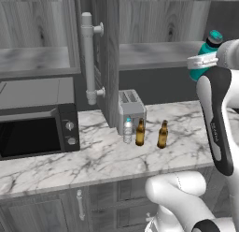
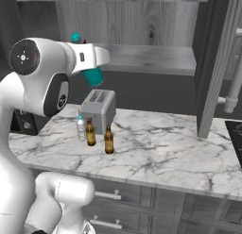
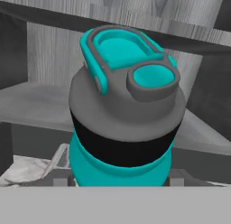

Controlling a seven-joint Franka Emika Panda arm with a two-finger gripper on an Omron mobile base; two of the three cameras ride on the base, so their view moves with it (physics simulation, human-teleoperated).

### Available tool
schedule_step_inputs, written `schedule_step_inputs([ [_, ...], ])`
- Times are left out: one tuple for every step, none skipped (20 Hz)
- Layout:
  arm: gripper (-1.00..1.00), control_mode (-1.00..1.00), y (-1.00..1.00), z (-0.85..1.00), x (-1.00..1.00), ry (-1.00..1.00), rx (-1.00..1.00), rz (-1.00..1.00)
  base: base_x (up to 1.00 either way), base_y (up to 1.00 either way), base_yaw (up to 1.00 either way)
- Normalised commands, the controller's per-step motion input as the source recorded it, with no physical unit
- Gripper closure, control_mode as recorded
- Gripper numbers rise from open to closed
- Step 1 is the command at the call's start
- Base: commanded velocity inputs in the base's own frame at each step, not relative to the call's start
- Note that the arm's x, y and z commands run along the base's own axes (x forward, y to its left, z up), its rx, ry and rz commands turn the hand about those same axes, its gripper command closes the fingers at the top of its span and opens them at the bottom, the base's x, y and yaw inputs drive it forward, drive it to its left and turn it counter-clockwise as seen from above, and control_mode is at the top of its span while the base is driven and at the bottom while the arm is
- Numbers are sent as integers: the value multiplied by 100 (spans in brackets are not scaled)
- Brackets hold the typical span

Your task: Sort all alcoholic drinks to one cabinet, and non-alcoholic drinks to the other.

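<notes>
One flask: teal flask [image 3: 122,128] sits between the jaws, centre of the hand view.
Jaws: clamped on its body.
Position: raised at upper right of the left base view, beside the cabinet shelf [image 1: 154,53].

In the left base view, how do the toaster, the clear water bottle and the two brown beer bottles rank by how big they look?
1. Toaster, clearly largest.
2. Two beer bottles, too alike to separate.
3. Water bottle, slightly smaller.

Teal flask [image 3: 122,142], grey cap; amber beer bottles [image 1: 140,133]; white-grey marbled counter [image 1: 107,156]; silver toaster [image 2: 98,108].
</notes>
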Motion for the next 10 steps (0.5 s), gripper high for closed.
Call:
schedule_step_inputs([
  [100, -100, -24, 3, 4, -7, 0, -2, 0, 0, 0],
  [100, -100, -24, 2, 4, -6, 0, -2, 0, 0, 0],
  [100, -100, -24, 0, 8, -5, 0, -2, 0, 0, 0],
  [100, -100, -24, 0, 10, -4, 0, -1, 0, 0, 0],
  [100, -100, -24, 0, 10, -3, 0, -1, 0, 0, 0],
  [100, -100, -24, 2, 10, -3, 0, -1, 0, 0, 0],
  [100, -100, -24, 4, 10, -3, 0, -2, 0, 0, 0],
  [100, -100, -24, 5, 11, -2, 0, -2, 0, 0, 0],
  [100, -100, -23, 5, 11, -2, 0, -2, 0, 0, 0],
  [100, -100, -22, 5, 11, -2, 0, -2, 0, 0, 0],
])
